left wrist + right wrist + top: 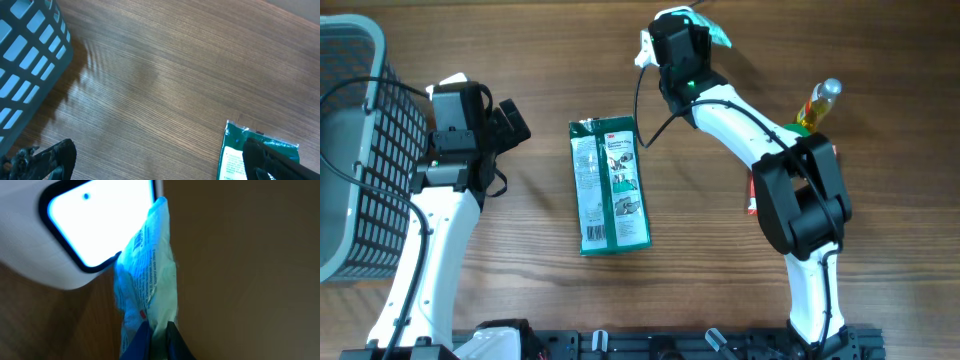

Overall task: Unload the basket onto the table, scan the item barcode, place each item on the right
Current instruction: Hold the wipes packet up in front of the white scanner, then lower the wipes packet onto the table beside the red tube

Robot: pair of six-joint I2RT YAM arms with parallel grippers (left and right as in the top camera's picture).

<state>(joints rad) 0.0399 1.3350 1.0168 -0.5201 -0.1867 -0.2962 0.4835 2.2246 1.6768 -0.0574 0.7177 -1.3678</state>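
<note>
Right hand (156,342) pinched shut on pale packet (150,270) beside lit scanner (100,220); barcode side probably needed facing it flat. Left hand (510,125) wide, empty.

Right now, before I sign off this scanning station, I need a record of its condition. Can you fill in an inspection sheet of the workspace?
Surface: wooden table, no spills seen.
Job's things: pale green pouch held up beside the white scanner, whose window is lit.
Clutter: green packet flat mid-table; bottle and red item by the right arm.
Grippers: left gripper open and empty; right gripper shut on the pale green pouch.
Cables: black cable hangs from the right wrist area towards the green packet.
Surroundings: grey basket at the left edge.
</note>
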